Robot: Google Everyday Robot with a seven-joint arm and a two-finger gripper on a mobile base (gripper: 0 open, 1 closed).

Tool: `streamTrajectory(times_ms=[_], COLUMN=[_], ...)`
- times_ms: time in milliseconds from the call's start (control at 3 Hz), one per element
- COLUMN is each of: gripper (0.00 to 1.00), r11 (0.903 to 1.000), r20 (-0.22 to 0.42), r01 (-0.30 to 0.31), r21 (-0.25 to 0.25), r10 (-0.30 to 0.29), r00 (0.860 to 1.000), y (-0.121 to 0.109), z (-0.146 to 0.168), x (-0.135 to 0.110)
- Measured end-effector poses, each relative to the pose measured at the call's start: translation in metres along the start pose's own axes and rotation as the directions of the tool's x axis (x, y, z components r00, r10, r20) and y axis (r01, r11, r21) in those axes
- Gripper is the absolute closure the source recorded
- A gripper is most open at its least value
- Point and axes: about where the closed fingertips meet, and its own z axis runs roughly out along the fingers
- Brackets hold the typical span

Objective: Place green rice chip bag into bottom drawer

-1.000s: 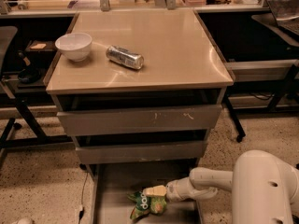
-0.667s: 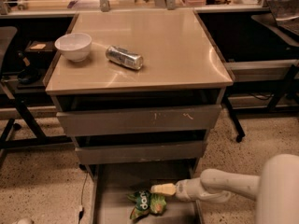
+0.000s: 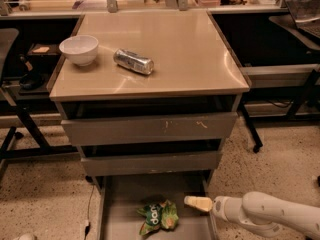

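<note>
Gripper (image 3: 198, 203) beside green rice chip bag (image 3: 159, 217) in bottom drawer (image 3: 125, 198); no contact; grip state unclear

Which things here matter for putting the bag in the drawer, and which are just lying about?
For the job:
bag, lying in the bottom drawer
gripper, low over that drawer, just right of the bag

Lying about:
bowl and can, the can on its side, both on the cabinet top
top drawer
middle drawer
</note>
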Motion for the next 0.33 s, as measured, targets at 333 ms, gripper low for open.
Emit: streamTrajectory(times_ms=[333], gripper=[0.00], r11=[0.9997], r20=[-0.024], r01=[0.001], r21=[-0.024], r10=[-0.002], r00=[1.000], y=[0.0059], z=[0.0129], x=[0.0018])
